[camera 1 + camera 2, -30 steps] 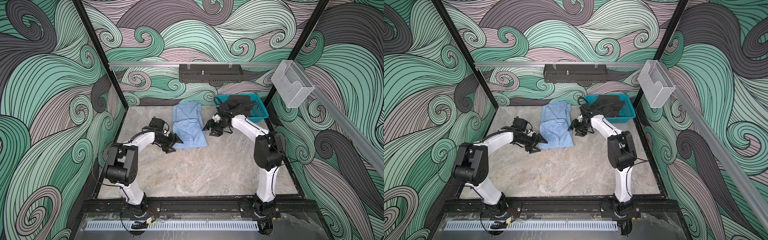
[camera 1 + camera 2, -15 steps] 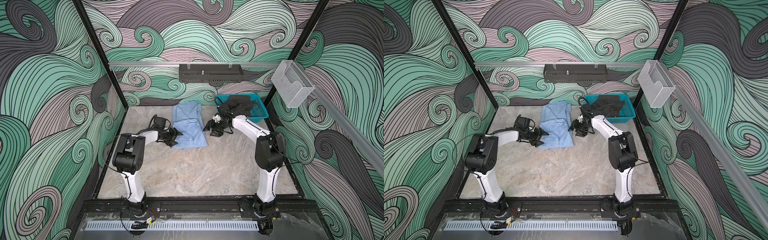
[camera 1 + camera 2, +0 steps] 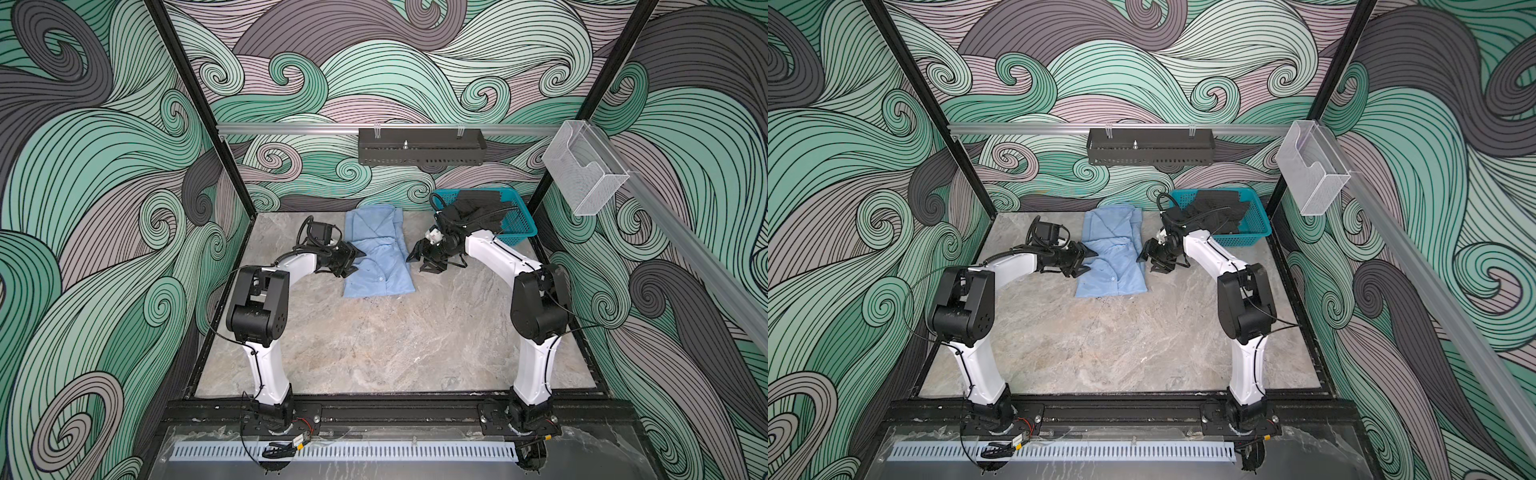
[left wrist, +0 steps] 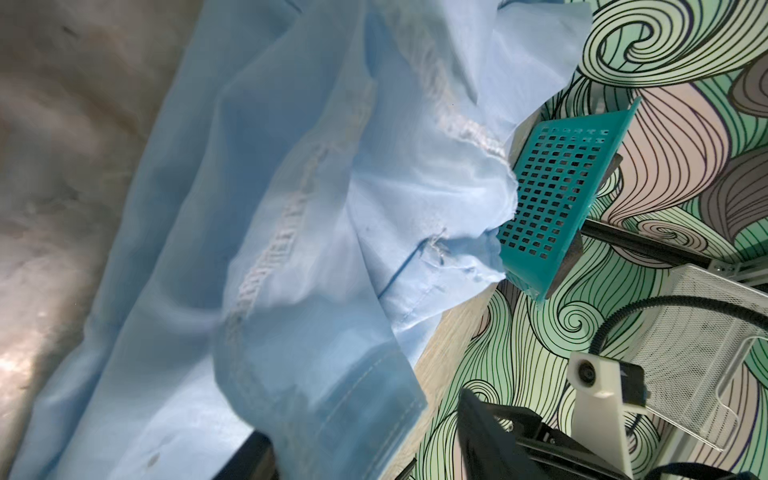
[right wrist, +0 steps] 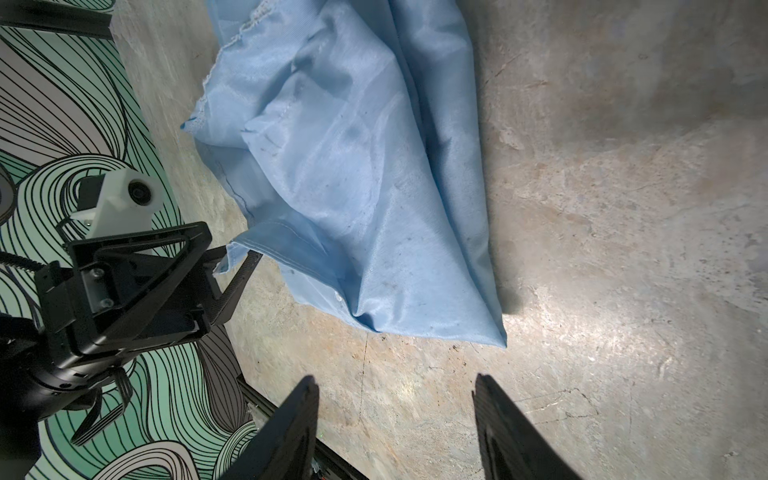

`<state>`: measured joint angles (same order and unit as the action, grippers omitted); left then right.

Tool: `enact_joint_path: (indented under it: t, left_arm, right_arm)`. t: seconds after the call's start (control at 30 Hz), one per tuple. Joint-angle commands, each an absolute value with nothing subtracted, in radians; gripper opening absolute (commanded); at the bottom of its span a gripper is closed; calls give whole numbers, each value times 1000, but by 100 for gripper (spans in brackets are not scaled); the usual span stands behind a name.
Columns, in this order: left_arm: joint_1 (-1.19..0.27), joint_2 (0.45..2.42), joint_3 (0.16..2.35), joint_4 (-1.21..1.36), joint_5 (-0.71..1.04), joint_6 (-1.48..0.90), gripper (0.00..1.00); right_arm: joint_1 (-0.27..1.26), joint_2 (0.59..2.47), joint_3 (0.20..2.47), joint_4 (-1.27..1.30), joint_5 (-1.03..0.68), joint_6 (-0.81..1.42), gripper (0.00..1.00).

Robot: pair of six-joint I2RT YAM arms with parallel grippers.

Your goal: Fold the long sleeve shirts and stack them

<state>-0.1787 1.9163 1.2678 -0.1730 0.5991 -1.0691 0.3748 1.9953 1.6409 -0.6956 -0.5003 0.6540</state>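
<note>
No legible text, label, brand mark, number or sign is present in any view. The shirt [image 3: 380, 266], basket [image 3: 521, 230], black rail tray [image 3: 419, 151] and clear holder [image 3: 582, 176] show plain surfaces, and the walls [image 3: 104, 187] bear only a wave pattern.

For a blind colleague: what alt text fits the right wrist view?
A light blue shirt lies rumpled on the marble table, one edge between the fingers of the left hand. The right hand hangs open over the table.
</note>
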Motion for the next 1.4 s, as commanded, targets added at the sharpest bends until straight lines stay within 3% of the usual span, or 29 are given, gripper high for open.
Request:
enact_joint_path:
  t: [0.0, 0.1, 0.17, 0.23, 0.3, 0.53, 0.67, 0.73, 0.87, 1.07, 1.1, 1.3, 1.37]
  left_arm:
    - [-171, 1947, 1294, -230, 586, -1053, 64]
    - [-168, 1953, 1307, -230, 592, -1053, 53]
    - [-167, 1962, 1328, -242, 598, -1051, 38]
    - [-167, 1973, 1367, -266, 602, -1038, 15]
    - [-172, 1986, 1430, -306, 603, -1007, 2]
    - [-217, 2112, 1697, -481, 555, -919, 0]
    - [-218, 2177, 1749, -492, 522, -926, 12]
    - [-219, 2198, 1771, -500, 515, -930, 36]
    - [-217, 2188, 1800, -524, 504, -924, 69]
    - [-209, 2007, 1725, -555, 434, -883, 89]
    - [-210, 1972, 1695, -554, 428, -875, 98]
    - [-239, 1850, 1486, -526, 433, -874, 98]
    - [-250, 1848, 1415, -475, 454, -894, 94]
  right_arm:
    - [375, 1955, 1658, -699, -502, 643, 61]
    - [374, 1956, 1660, -701, -502, 644, 61]
    - [375, 1956, 1660, -702, -501, 643, 61]
    - [375, 1953, 1660, -705, -499, 640, 61]
    - [374, 1953, 1659, -707, -500, 638, 61]
    - [370, 1944, 1639, -708, -496, 629, 61]
    - [370, 1937, 1627, -709, -493, 622, 61]
    - [371, 1934, 1629, -719, -479, 607, 61]
    - [370, 1953, 1659, -744, -453, 575, 61]
    - [381, 2056, 1813, -785, -371, 481, 59]
    - [386, 2093, 1861, -800, -356, 458, 58]
    - [408, 2325, 2131, -845, -343, 385, 54]
    - [417, 2407, 2230, -871, -349, 374, 53]
